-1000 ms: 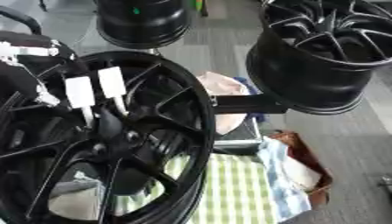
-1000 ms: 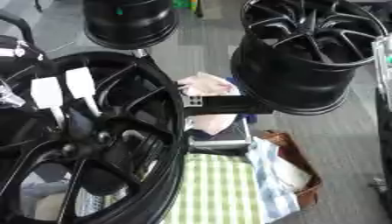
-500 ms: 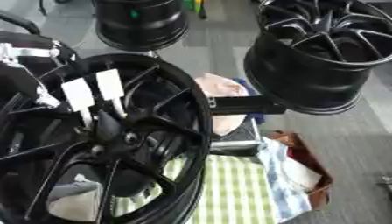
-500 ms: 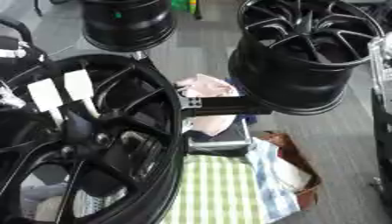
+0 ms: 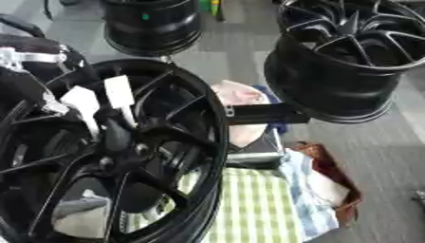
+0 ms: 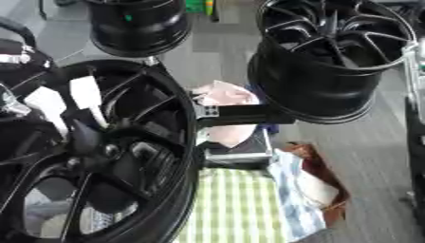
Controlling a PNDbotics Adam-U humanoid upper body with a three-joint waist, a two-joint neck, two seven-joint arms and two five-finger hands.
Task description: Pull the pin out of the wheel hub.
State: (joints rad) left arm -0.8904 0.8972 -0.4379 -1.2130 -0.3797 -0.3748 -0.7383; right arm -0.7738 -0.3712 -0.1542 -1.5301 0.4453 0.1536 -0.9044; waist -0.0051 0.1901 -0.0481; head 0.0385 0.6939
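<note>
Wheel hub [image 5: 124,147] sits just below the left hand [image 5: 79,102], at the centre of the big black wheel [image 5: 203,142] on the left; two white pins stand in it. The hand's metal fingers [image 5: 119,92] are to the left of the pins, and whether they grip anything I cannot tell. To my mind the pull should run straight along the pin's axis, without twisting against the spokes; the right hand is only partly visible.

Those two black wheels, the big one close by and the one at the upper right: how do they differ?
The near wheel fills the lower left and shows its spoked face almost flat on; the far wheel is turned so its deep barrel wall shows too. The robot's left hand, with metal fingers, reaches toward the near wheel's centre; it does not touch the far wheel. Both are black with thin spokes.
</note>
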